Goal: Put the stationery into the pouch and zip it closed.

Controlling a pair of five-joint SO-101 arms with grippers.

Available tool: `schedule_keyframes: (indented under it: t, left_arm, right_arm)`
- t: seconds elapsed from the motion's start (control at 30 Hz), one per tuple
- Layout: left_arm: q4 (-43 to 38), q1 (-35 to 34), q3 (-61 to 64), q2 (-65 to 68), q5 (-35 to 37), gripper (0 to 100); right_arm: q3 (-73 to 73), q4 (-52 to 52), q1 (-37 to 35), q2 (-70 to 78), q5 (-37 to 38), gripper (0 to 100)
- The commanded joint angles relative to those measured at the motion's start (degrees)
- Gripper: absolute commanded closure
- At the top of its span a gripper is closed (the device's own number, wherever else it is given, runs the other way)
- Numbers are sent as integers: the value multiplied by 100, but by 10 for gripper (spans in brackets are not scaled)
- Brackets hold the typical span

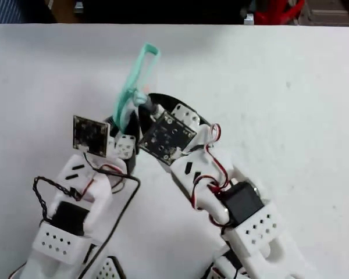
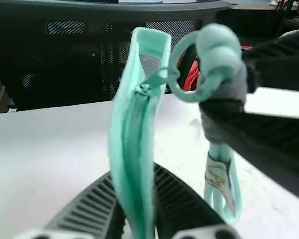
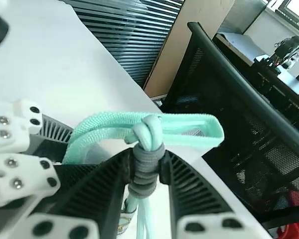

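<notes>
L gripper (image 2: 134, 174) was clamped on the mint pouch (image 1: 130, 93), held upright above the table (image 1: 291, 87), approx. mid, nearer its far edge. R gripper (image 3: 145, 158) was pinched on the grey-wrapped cord (image 3: 144, 180) tied to the zip-pull ring (image 2: 181, 82).

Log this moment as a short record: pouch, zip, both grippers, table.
pouch: mint, raised on edge
zip slider: about midway along the pouch
pull cord: mint, knotted, with a grey wrap, hanging from the slider's ring
left gripper: shut on the pouch's lower part
right gripper: shut on the pull cord at its grey wrap
table: white
</notes>
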Motion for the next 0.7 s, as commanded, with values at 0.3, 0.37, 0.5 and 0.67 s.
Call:
schedule_keyframes:
  t: [0.3,0.37,0.5,0.67]
  left_arm:
    - [308,101,-158,-92,-229,980]
    - [316,101,-158,-92,-229,980]
    - [316,101,-149,-92,-237,980]
    - [316,101,-141,-92,-237,980]
  right_arm:
    - [-1846,-998,1182,2114,352,978]
    - [-2163,-1007,1341,2527,352,978]
    - [-2796,-980,1622,3301,352,978]
    - [-3525,-971,1947,3969,343,978]
